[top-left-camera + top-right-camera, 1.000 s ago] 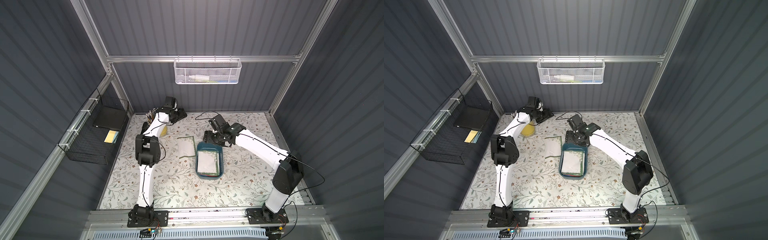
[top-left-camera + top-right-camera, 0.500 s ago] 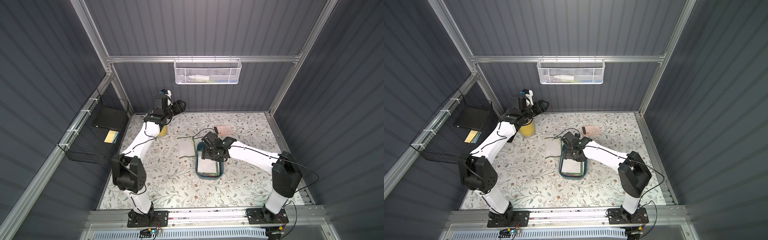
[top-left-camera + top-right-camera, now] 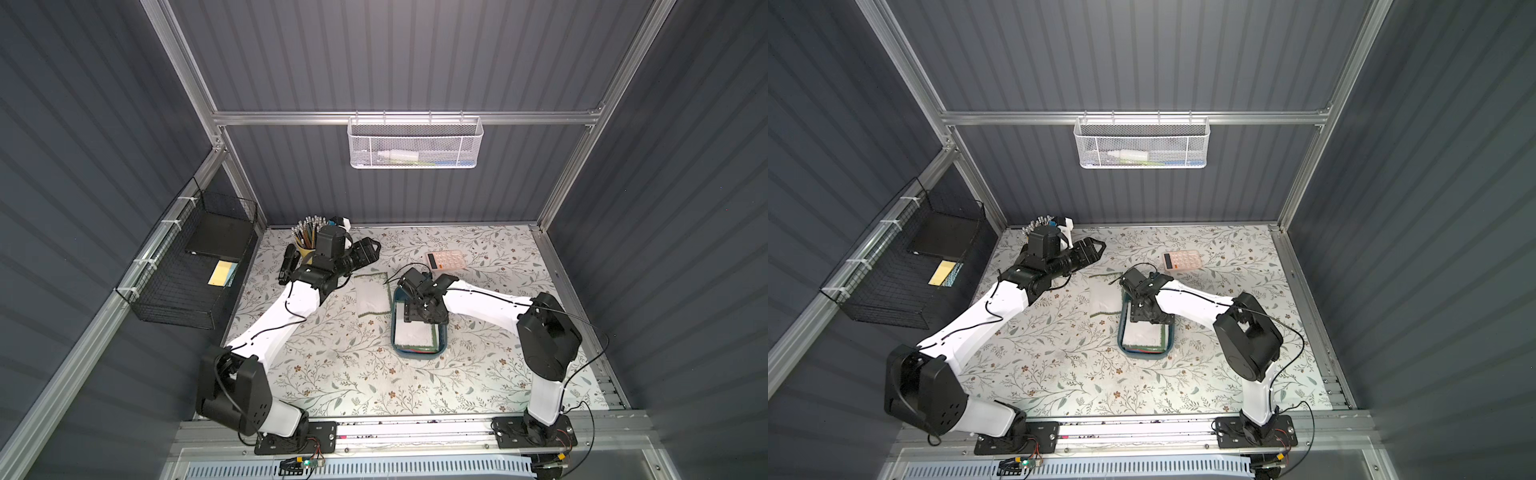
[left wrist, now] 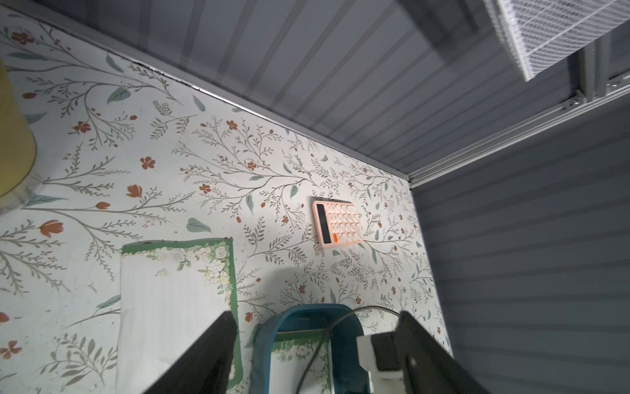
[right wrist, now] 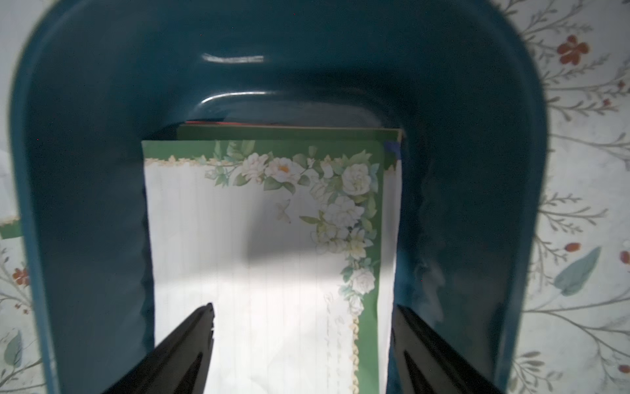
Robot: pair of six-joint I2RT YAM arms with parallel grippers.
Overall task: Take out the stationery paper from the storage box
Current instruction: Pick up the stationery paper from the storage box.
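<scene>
- The teal storage box (image 3: 417, 354) sits near the middle of the floral table (image 3: 332, 374).
- Inside it lies the stationery paper (image 5: 255, 245), a stack topped by a white lined sheet with a green rose border.
- The right gripper (image 5: 303, 308) hangs low over the box, jaws spread wide and holding nothing. The top sheet lies between and beneath the fingertips, one over its white middle, the other at its green edge. Whether either tip touches the paper, I cannot tell.
- One green-bordered sheet (image 3: 372, 293) lies flat on the table just beside the box.
- The left gripper (image 4: 316, 315) hovers near that sheet's far end, jaws wide apart and empty.
</scene>
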